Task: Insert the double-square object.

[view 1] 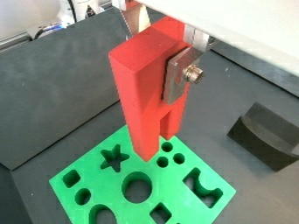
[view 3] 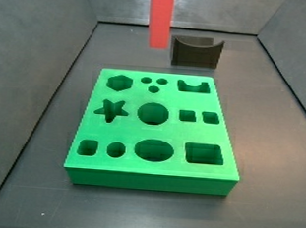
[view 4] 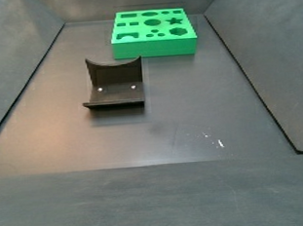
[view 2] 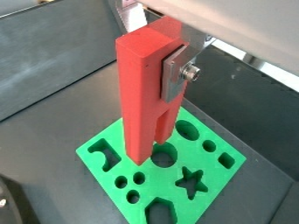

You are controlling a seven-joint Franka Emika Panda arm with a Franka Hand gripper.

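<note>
The double-square object is a tall red block with two prongs split by a slot at its lower end. My gripper is shut on its upper part, and one silver finger lies flat against its side. It hangs upright above the green board, clear of it. Both wrist views show this, with the block, the gripper and the board. In a side view only the block shows, above the far edge of the board; the gripper is out of frame there.
A dark grey block with a curved notch stands on the dark floor beyond the board; it also shows in a wrist view and a side view. The green board has several cut-out holes. Dark walls enclose the floor.
</note>
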